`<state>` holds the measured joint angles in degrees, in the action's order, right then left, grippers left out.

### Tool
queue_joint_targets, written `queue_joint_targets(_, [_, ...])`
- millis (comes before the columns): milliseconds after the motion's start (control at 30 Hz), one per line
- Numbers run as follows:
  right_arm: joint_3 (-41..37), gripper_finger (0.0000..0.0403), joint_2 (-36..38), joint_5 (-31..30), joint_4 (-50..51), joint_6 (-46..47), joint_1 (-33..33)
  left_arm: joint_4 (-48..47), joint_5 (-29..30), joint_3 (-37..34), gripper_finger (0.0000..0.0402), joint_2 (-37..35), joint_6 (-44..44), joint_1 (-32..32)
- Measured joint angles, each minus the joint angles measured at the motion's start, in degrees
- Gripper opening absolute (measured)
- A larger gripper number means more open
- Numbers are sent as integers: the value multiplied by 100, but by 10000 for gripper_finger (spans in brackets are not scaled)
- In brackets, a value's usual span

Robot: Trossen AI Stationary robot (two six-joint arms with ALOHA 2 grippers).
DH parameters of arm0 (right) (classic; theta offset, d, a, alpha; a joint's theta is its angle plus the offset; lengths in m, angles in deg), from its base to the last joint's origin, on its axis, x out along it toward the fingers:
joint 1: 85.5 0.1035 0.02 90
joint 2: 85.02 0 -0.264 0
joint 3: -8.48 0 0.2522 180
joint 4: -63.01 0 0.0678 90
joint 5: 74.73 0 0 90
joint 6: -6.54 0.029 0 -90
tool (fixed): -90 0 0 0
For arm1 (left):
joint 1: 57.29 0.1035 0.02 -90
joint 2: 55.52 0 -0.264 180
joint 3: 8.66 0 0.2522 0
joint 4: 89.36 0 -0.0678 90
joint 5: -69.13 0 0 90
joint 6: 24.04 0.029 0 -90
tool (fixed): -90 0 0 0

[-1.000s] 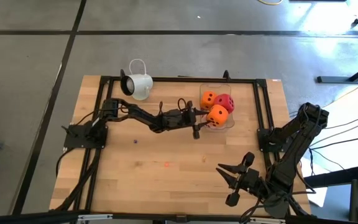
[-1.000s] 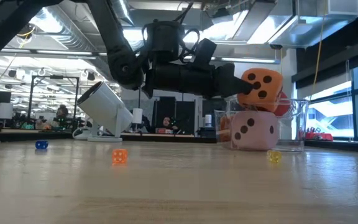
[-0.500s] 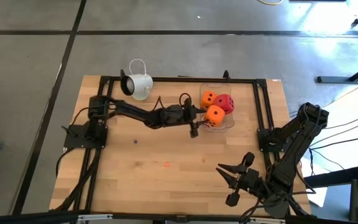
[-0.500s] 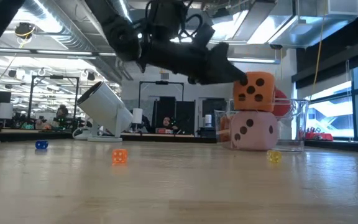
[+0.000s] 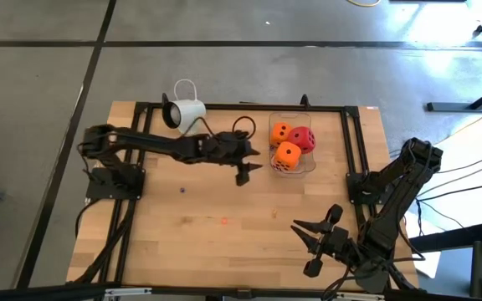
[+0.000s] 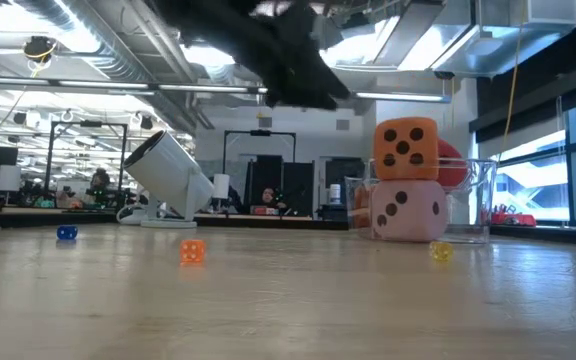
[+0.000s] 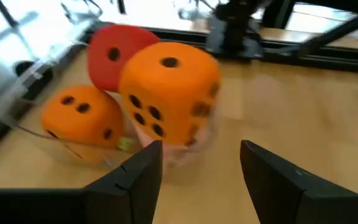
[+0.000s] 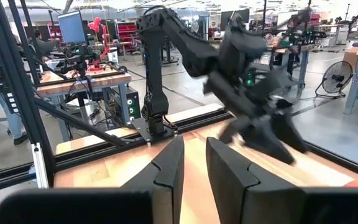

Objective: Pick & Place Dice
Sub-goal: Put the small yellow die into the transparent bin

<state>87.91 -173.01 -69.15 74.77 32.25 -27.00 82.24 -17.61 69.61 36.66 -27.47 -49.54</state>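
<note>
Currently the left gripper (image 5: 243, 174) hangs above the table (image 5: 224, 251) just beside the clear container (image 5: 310, 163), on its left in the high view, with its two fingers (image 7: 135, 180) spread apart and nothing between them. Ahead of those fingers, the left wrist view shows an orange die (image 7: 169, 90) sitting on top of a pale pink die (image 7: 185, 146), which is mostly hidden beneath it. The low view shows the same stack plainly: the orange die (image 6: 405, 150) rests squarely on the pink die (image 6: 408, 211), both inside the clear container (image 6: 480, 200). A second orange die (image 7: 82, 118) lies beside the stack, and a red die (image 7: 114, 53) sits behind it, touching or nearly touching the others. From above, the two orange dice (image 5: 281, 132) and the red die (image 5: 304, 139) crowd together in the container near the far edge of the table, the pink one being covered. A white mug-like camera (image 5: 184, 113) stands tilted on a white base at the far edge, well apart from the container. Three tiny dice rest on the wood in the low view, one blue (image 6: 66, 232), one orange (image 6: 192, 251) and one yellow (image 6: 440, 252) just in front of the container. The right gripper (image 5: 318, 238) waits at the near right corner of the table, its fingers (image 8: 166, 168) parted by a narrow gap and empty.
</note>
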Motion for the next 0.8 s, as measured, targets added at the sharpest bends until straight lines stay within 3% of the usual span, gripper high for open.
queue_joint_targets(200, [0, 70, 0, 206, 63, -116, 0, -1456, -866, 0, 205, -924, -439, -211])
queue_joint_targets(367, [0, 70, 0, 759, 264, -68, -93, -2084, -898, -21, 206, -1434, -720, -692])
queue_joint_targets(467, [0, 71, 0, 1174, 293, 48, -249, -2153, -603, -35, 202, -1609, -731, -1063])
queue_joint_targets(567, [0, 84, 0, 1978, 332, -50, -448, -2140, 18, -37, 198, -1687, -647, -1407])
queue_joint_targets(700, [0, 127, 0, 2562, 633, -57, -724, -2024, 1313, -39, 196, -1725, -536, -1760])
queue_joint_targets(800, [0, 171, 130, 2687, 1528, 479, -904, -1965, 1590, -39, 199, -1725, -584, -1803])
